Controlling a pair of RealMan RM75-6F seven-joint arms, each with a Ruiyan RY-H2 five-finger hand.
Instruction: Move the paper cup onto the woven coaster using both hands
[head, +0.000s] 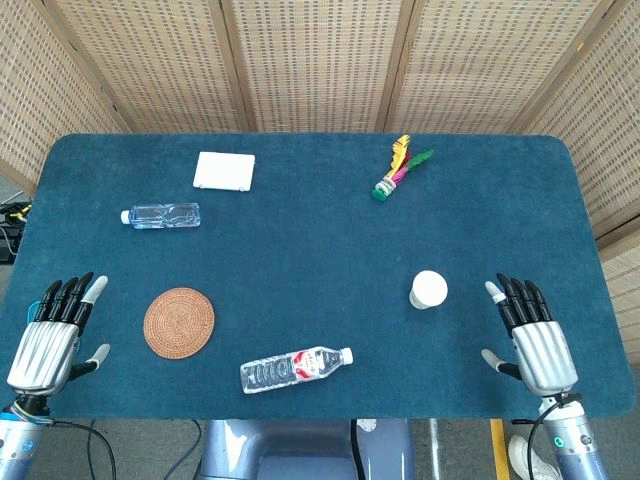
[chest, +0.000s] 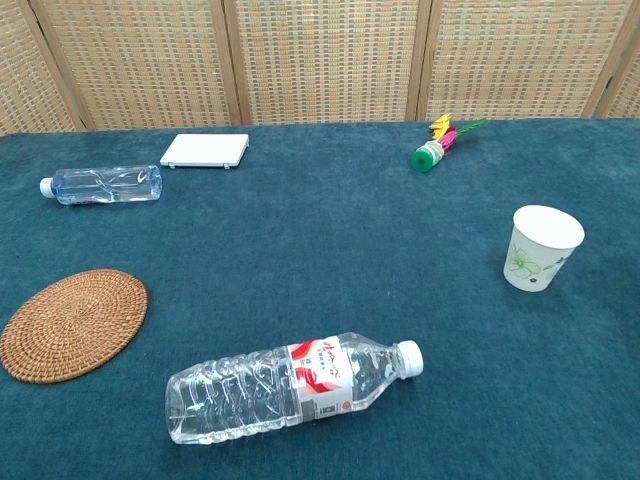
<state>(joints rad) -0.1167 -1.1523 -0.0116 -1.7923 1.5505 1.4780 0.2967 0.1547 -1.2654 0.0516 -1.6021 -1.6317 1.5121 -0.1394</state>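
A white paper cup (head: 428, 290) with a green flower print stands upright on the blue table, right of centre; the chest view shows the paper cup (chest: 541, 248) at its right side. The round woven coaster (head: 179, 322) lies flat at the near left, and the coaster (chest: 74, 323) shows in the chest view too. My right hand (head: 532, 334) hovers open, fingers spread, a short way right of the cup and apart from it. My left hand (head: 52, 334) is open left of the coaster, holding nothing. Neither hand appears in the chest view.
A clear bottle with a red label (head: 296, 368) lies on its side near the front edge between coaster and cup. A smaller bottle (head: 161, 215) and a white flat box (head: 224, 171) lie at the back left. A feathered shuttlecock (head: 396, 170) lies at the back right.
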